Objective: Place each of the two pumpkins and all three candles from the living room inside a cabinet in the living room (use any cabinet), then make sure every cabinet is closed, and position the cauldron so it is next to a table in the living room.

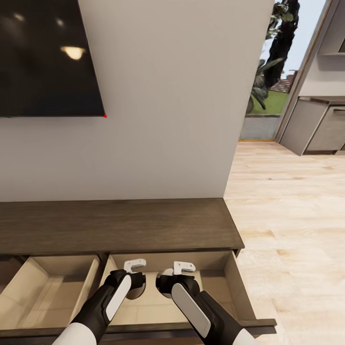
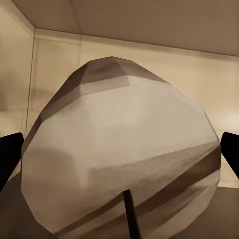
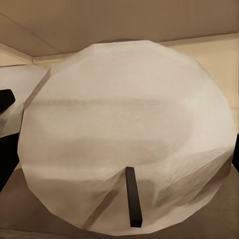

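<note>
Head view takes in the pale wall [image 1: 163, 96] rising straight behind the cabinet [image 1: 115, 225], with a dark wall screen [image 1: 48, 57] hung above the cabinet's left half and light wood flooring [image 1: 292, 215] running off past the cabinet's right end toward grey kitchen units [image 1: 316, 127] and a garden opening. The cabinet is long, low and dark brown, and two of its drawers stand pulled out toward the robot, showing pale beige insides: the left drawer [image 1: 52, 287] and the right drawer [image 1: 225, 282]. Both arms reach down over the right drawer, side by side. The left gripper [image 1: 135, 268] hangs over the drawer's left part and the right gripper [image 1: 177, 269] just beside it toward the drawer's middle. In the left wrist view an off-white faceted candle [image 2: 119, 154] with a short dark wick sits between the two dark fingertips [image 2: 10, 157], the jaws closed around it, with the beige drawer walls behind. In the right wrist view a second candle [image 3: 127, 134] of the same kind lies between that gripper's dark fingertips [image 3: 6, 149], likewise clasped, and the pale edge of the neighbouring candle shows just beside it inside the drawer
</note>
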{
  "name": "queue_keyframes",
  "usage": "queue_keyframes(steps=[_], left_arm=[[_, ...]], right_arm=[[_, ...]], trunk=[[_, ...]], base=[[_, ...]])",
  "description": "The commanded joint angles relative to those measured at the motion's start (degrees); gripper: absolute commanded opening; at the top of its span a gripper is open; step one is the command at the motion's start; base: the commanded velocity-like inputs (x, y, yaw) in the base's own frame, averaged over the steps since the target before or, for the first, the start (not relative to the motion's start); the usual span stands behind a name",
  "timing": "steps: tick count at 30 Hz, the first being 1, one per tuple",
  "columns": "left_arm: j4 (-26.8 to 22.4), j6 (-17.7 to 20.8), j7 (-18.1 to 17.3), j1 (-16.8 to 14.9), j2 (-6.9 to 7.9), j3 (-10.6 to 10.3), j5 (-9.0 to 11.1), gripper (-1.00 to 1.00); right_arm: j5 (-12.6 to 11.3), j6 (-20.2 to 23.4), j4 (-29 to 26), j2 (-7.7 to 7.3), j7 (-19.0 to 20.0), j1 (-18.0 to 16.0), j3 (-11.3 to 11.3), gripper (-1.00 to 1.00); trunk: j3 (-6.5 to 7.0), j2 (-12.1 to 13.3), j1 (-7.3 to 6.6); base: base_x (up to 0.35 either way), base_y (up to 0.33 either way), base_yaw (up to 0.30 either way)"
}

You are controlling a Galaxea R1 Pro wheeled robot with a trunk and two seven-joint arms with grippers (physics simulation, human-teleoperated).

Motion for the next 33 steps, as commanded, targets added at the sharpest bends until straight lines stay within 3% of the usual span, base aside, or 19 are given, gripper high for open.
queue_keyframes(steps=[1, 33], left_arm=[[-0.1, 0.1, 0.5, 0.0, 0.03, -0.2, 0.6, -1.0], [-1.4, 0.1, 0.8, 0.0, 0.13, -0.2, 0.3, -1.0]], right_arm=[[-0.5, 0.0, -0.1, 0.01, -0.5, -0.1, 0.1, -1.0], [-0.9, 0.0, 0.5, 0.23, -0.5, -0.1, 0.1, -1.0]], trunk=[[-0.23, -0.4, 0.22], [-5.98, -13.3, 7.24]], base=[[0.002, 0.0, 0.0], [0.0, 0.0, 0.0]])
